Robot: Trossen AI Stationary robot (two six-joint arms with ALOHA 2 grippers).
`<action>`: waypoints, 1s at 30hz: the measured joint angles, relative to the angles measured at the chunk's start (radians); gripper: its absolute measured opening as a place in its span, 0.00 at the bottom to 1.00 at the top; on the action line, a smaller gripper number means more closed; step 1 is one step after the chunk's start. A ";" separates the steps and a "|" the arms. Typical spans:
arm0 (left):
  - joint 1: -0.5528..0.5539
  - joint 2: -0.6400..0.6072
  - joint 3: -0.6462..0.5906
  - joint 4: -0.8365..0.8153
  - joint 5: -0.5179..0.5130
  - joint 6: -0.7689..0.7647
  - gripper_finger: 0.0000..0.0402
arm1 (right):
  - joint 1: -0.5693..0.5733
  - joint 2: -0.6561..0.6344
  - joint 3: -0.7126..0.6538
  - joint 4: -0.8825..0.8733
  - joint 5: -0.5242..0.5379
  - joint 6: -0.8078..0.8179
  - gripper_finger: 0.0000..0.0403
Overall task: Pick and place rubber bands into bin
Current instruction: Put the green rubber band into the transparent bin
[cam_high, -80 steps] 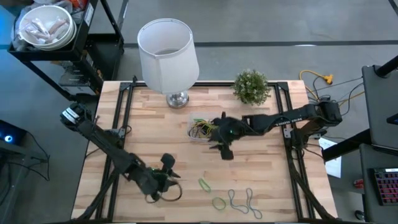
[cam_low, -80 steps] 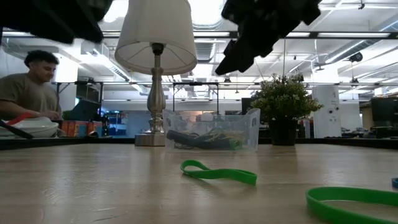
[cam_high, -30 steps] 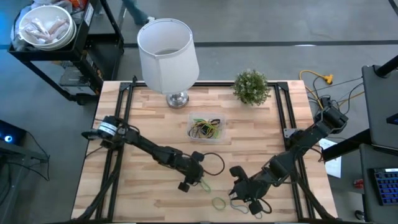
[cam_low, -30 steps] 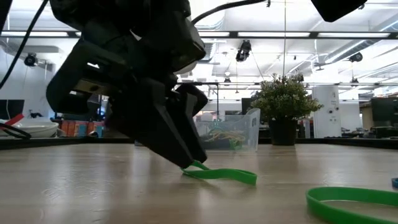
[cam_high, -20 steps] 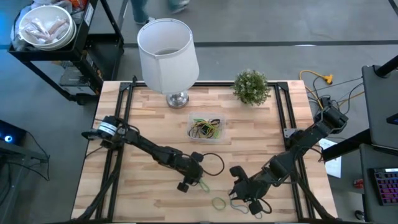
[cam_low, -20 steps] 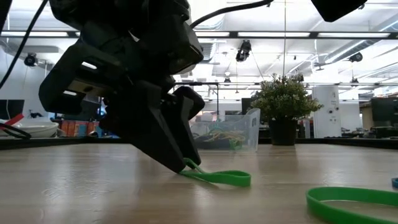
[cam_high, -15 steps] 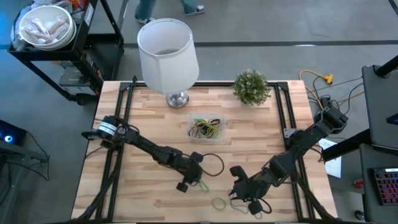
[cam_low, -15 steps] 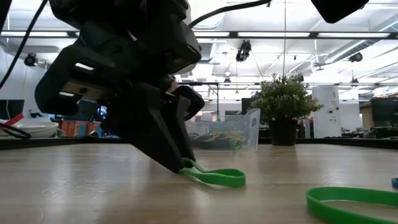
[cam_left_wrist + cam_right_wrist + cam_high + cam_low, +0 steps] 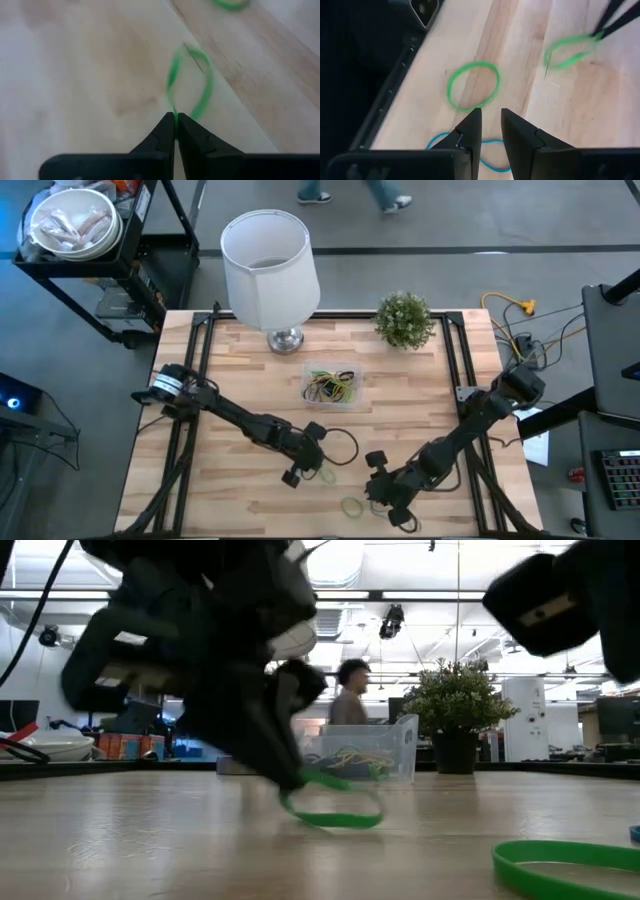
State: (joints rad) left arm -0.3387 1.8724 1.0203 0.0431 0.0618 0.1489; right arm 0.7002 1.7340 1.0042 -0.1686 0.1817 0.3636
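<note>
My left gripper (image 9: 318, 471) is shut on a green rubber band (image 9: 190, 80) near the table's middle, in front of the clear bin (image 9: 332, 387), which holds several bands. My right gripper (image 9: 491, 112) hovers low near the front edge. It is open by a narrow gap with nothing between its fingers. Just beyond its fingertips a green band (image 9: 472, 85) lies flat on the wood. A blue band (image 9: 487, 152) lies partly hidden under the fingers. In the high view my right gripper (image 9: 383, 498) stands beside that green band (image 9: 352, 505). My left gripper pinches one end of the green band (image 9: 173, 107) between its two fingertips. The fingers slant down from the table's left side. The held end is raised, and the loop sags below the fingers, its lower part (image 9: 335, 822) down at the tabletop.
A white lamp (image 9: 268, 265) and a small potted plant (image 9: 404, 318) stand at the far edge behind the bin. A cart with a white bowl (image 9: 72, 222) is off the far left corner. A person (image 9: 350, 690) shows beyond the table. Bare wood lies left of my left arm.
My left gripper has taken hold of the green band's end and raised it; the loop has drawn shorter toward the fingers while its lower part stays low. My right gripper has come down toward the bands near the table's front edge.
</note>
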 joint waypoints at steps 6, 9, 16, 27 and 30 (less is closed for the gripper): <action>-0.021 -0.102 -0.002 -0.051 -0.158 0.022 0.00 | -0.005 0.046 0.001 0.057 0.000 -0.004 0.17; -0.030 -0.161 -0.008 -0.052 -0.233 0.041 0.00 | -0.012 0.051 0.002 0.080 0.000 -0.005 0.17; -0.037 -0.303 -0.013 -0.046 -0.476 0.111 0.00 | -0.039 0.058 0.002 0.143 0.002 -0.004 0.20; 0.099 -0.436 -0.011 0.002 -0.592 0.226 0.00 | -0.064 0.127 0.002 0.182 0.002 -0.023 0.38; 0.166 -0.428 -0.013 0.000 -0.584 0.228 0.00 | -0.067 0.129 0.002 0.197 0.002 -0.023 0.41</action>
State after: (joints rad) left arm -0.1729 1.4441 1.0073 0.0430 -0.5226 0.3773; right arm 0.6330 1.8629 1.0061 0.0280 0.1837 0.3405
